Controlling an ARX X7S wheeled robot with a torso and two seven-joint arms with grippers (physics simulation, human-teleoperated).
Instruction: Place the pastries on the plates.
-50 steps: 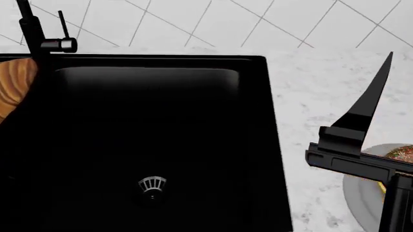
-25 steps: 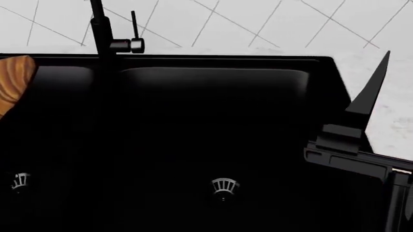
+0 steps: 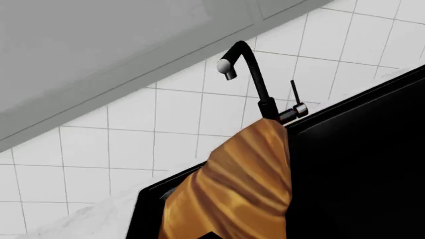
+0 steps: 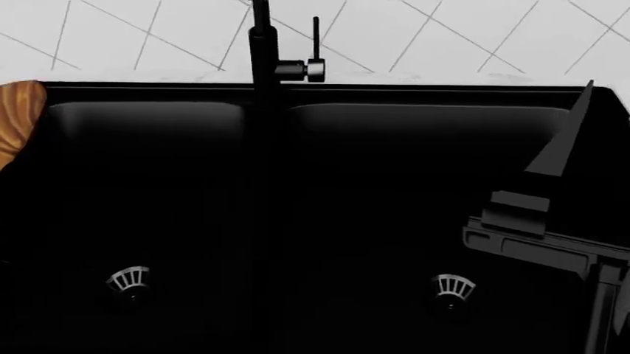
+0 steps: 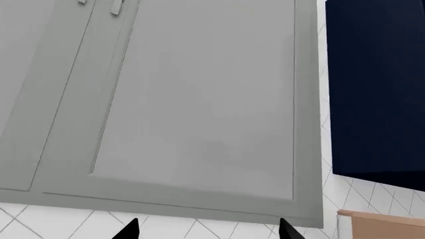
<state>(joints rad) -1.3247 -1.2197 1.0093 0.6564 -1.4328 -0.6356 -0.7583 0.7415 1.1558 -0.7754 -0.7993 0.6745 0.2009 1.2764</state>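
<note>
The golden-brown ridged croissant [image 3: 232,189] fills the lower middle of the left wrist view, held up over the black sink. It also shows at the far left edge of the head view [image 4: 18,118]. My left gripper [image 3: 207,235] is shut on it; only a black tip shows under the pastry. My right gripper [image 5: 207,231] is open and empty, with its fingertips wide apart and pointing at the wall cabinets. In the head view one of its fingers [image 4: 564,144] stands upright at the right, above the sink. The donut and both plates are out of view.
A black double sink [image 4: 414,90] spans the head view, with a drain in each basin [image 4: 128,280] [image 4: 453,286]. A black faucet [image 4: 262,51] stands at its back middle. White tiled wall lies behind. Grey cabinets [image 5: 199,99] and a dark blue panel [image 5: 375,84] hang above.
The head view has swung left: the sink slid right in the frame, a second basin and drain came in, and the grey plate with the donut left the right edge. The croissant stays held.
</note>
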